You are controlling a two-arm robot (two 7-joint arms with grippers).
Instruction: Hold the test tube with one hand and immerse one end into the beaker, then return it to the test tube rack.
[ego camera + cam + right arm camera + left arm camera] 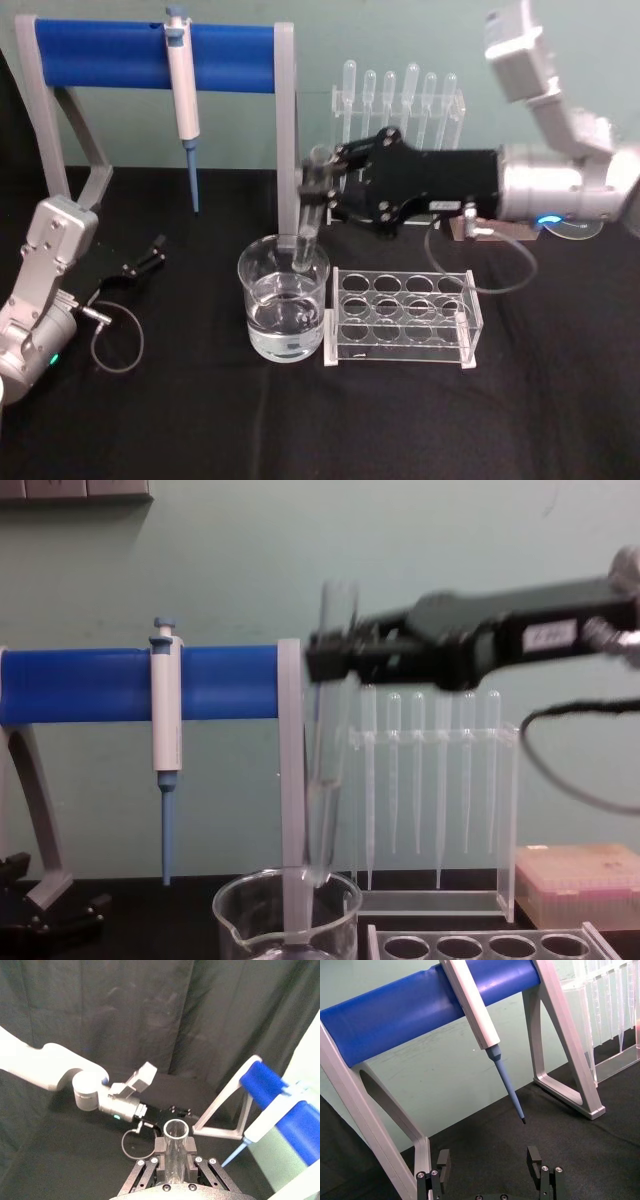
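My right gripper (318, 188) is shut on the test tube (312, 205), a clear glass tube held nearly upright over the beaker (262, 330), which holds water. In the chest view the test tube (330, 740) hangs from the right gripper (325, 665), and its round lower end sits just inside the beaker (240, 920) rim, above the water. The right wrist view looks down the test tube's (176, 1152) open mouth between the fingers. My left gripper (155, 250) is held low over the table at the left; it (489, 1162) is open and empty.
A white-and-blue pipettor (183, 100) hangs on the blue-barred stand (100, 55) behind the beaker. A clear rack with round holes (405, 315) stands right of the beaker. A pipette rack (400, 100) is at the back, and a pink box (580, 880) at the right.
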